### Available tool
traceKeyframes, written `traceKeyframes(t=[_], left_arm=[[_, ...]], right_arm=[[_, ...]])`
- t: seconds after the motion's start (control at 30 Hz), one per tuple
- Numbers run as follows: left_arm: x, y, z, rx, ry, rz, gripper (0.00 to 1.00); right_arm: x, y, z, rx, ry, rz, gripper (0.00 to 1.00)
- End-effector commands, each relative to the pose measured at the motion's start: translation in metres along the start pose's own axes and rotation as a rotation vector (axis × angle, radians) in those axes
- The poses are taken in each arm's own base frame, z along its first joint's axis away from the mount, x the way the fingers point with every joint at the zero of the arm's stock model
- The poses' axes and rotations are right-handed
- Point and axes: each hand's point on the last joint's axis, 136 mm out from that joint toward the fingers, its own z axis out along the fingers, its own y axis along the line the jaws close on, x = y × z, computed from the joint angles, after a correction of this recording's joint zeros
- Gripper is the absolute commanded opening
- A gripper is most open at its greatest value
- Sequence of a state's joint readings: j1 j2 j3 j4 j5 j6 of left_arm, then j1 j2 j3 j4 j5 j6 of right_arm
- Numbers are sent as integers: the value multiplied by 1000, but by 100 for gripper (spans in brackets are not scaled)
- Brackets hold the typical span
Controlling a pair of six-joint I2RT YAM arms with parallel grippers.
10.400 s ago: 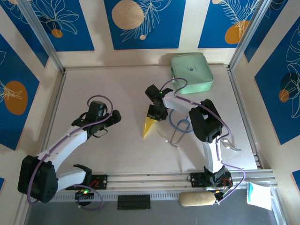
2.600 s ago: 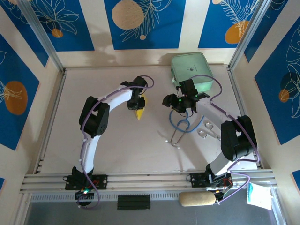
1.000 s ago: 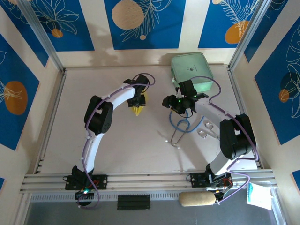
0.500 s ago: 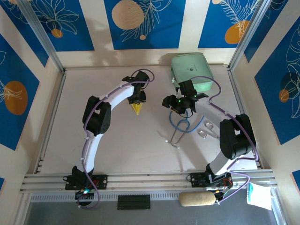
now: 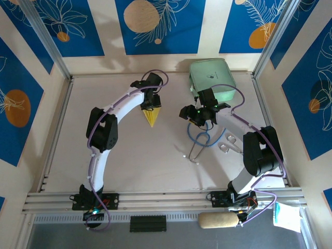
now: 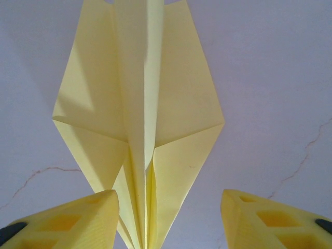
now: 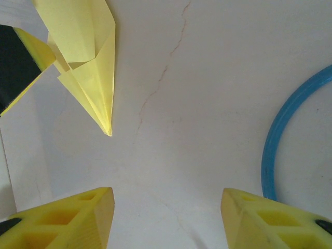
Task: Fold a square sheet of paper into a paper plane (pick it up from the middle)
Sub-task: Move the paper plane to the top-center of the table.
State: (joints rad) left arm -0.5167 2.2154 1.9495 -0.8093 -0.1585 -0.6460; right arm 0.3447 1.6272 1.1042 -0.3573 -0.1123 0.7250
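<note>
Jaws spread wide, the left gripper (image 6: pixel 168 197) is hovering low over the paper plane (image 6: pixel 140 104), its 2 yellow fingers (image 6: pixel 78 220) standing on either side of the folded end nearest its camera. Nothing is being pinched. One finger is sitting just beside the paper's edge, and I cannot tell whether it is touching. The plane is lying flat on the table (image 5: pixel 129 166), centre ridge up, its creases showing sharply in the left wrist view. From above it is resting in the far middle of the table, its pointed tip aiming toward the arm bases and its wide end lying under the left gripper.

To the plane's right, the right gripper (image 7: pixel 167 193) is hanging over bare table with its jaws parted too, gripping nothing. It is sitting between the plane and the blue cable (image 7: pixel 282 129), which is curving along the right side of the right wrist view. Beyond the right gripper, a mint-green case (image 5: pixel 211 80) is lying at the far edge of the table, well apart from the plane.
</note>
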Motion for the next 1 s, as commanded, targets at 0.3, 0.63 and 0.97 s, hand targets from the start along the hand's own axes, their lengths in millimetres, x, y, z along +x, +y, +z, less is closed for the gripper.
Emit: traceKeyframes(t=[0.3,0.63,0.97], left_arm=[[19,16,36,-59,100,46,60],[30,23,55,-97,138,61,59],[42,35,69,-156,174,77,48]], right_arm=[[-1,2,-2,-8,9,12,57],[0,1,0,-4,15,16,57],[1,1,0,-6,19,18,57]])
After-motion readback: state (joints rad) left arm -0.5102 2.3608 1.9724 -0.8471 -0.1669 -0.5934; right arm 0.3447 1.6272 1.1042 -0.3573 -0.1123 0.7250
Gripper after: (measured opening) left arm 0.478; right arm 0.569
